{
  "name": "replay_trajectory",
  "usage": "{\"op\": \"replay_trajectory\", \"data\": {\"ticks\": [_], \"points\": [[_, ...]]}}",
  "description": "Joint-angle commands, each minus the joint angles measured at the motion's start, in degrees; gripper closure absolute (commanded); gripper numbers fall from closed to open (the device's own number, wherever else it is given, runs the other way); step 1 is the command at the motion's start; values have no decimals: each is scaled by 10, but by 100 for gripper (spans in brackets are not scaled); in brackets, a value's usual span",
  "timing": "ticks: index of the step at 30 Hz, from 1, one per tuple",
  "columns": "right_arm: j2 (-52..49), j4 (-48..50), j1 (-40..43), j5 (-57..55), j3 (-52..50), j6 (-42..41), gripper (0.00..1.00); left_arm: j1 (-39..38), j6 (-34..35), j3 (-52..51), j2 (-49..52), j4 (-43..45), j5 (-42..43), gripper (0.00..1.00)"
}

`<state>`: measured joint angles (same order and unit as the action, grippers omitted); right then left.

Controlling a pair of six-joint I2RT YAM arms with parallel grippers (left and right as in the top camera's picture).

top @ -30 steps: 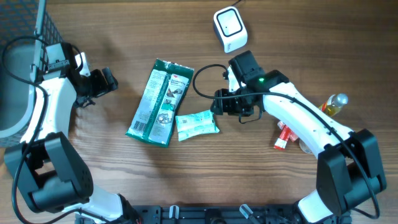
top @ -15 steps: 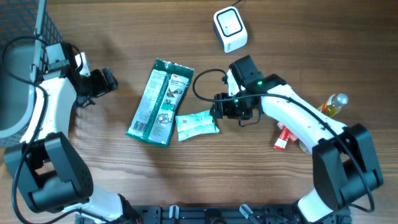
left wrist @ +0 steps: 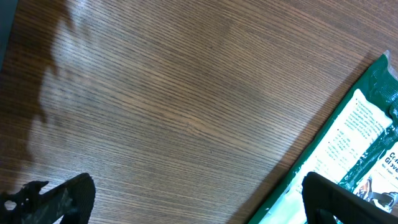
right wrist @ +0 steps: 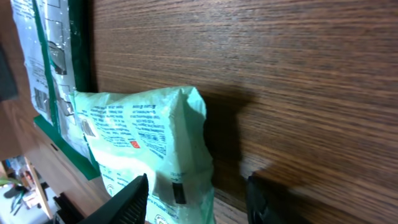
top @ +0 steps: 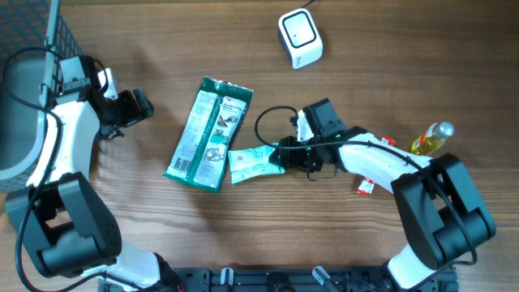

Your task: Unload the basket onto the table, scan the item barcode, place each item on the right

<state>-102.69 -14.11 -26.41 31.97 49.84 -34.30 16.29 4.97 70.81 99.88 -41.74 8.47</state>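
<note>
Overhead view of a wooden table [top: 389, 65]. The right pincer [top: 282, 152] is low at the right end of a small pale green packet [top: 256, 161], its jaws spread around the puffy edge, not yet pinching. The packet touches a larger dark green packet [top: 209, 133]. The white scanner [top: 300, 37] sits well apart at the far edge. The left pincer [top: 138, 105] is spread wide and empty. Likely risks: an edge-only grip could slip off the slick wrapper, or the lift could drag the larger packet along.
</note>
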Motion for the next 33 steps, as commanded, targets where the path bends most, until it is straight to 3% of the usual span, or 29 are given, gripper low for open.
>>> {"op": "replay_trajectory", "data": {"ticks": [1, 16, 19, 20, 26, 29, 33], "points": [[-11, 5, -2, 18, -9, -11, 53, 5, -5, -4, 4, 0, 5, 0], [-11, 14, -18, 13, -9, -33, 56, 5, -5, -4, 4, 0, 5, 0], [-11, 22, -18, 5, -9, -27, 71, 5, -5, -4, 4, 0, 5, 0], [-11, 29, -18, 5, -9, -10, 82, 5, -5, -4, 4, 0, 5, 0], [18, 31, -17, 9, -8, 47, 89, 5, -5, -4, 4, 0, 5, 0], [75, 23, -17, 9, -8, 124, 96, 5, -5, -4, 4, 0, 5, 0], [125, 1, -17, -12, -8, 178, 96, 5, -5, -4, 4, 0, 5, 0]]}}
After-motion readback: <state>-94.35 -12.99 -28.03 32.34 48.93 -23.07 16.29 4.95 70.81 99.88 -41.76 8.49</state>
